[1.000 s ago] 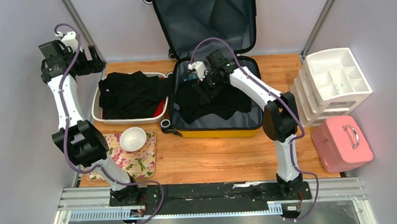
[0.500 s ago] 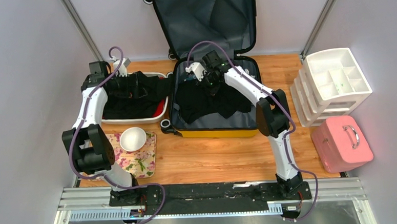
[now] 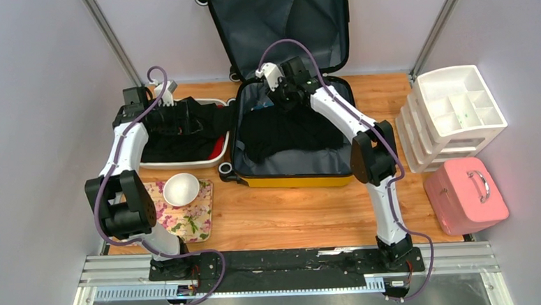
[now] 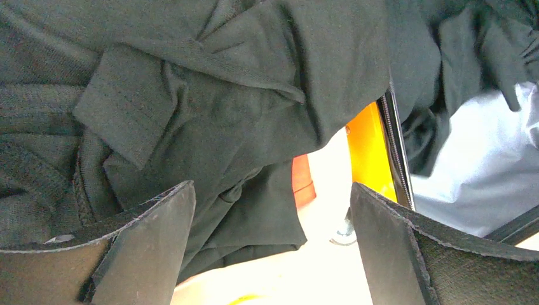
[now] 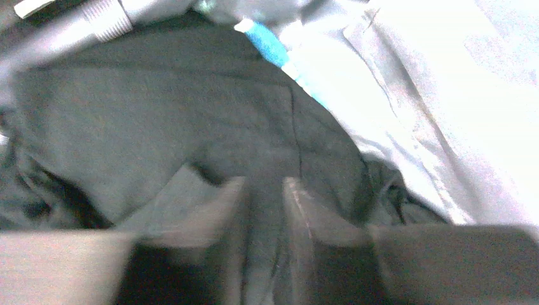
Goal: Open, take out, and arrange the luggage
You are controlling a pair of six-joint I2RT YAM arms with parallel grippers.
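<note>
The luggage (image 3: 297,179), a yellow suitcase, lies open on the table with its grey-lined lid (image 3: 275,26) leaning on the back wall. Black clothes (image 3: 288,134) fill its base. My right gripper (image 3: 284,99) is at the back left of the base. In the right wrist view it (image 5: 264,184) is opening over the black garment (image 5: 159,127), with pale lining (image 5: 413,95) beyond. My left gripper (image 3: 170,117) hangs open over black clothes (image 4: 210,108) piled in a white bin (image 3: 133,149). Nothing sits between the jaws of that gripper (image 4: 272,187); the suitcase's yellow edge (image 4: 367,152) shows past the pile.
A white bowl (image 3: 181,188) sits on a floral mat (image 3: 195,216) at the front left. At the right stand a white drawer organiser (image 3: 458,111) and a small pink case (image 3: 466,195). Walls close in on the back and both sides.
My left arm swung from the left wall to over the bin, jaws still open. My right gripper closed on the black garment and moved toward the suitcase's back, drawing the cloth flatter.
</note>
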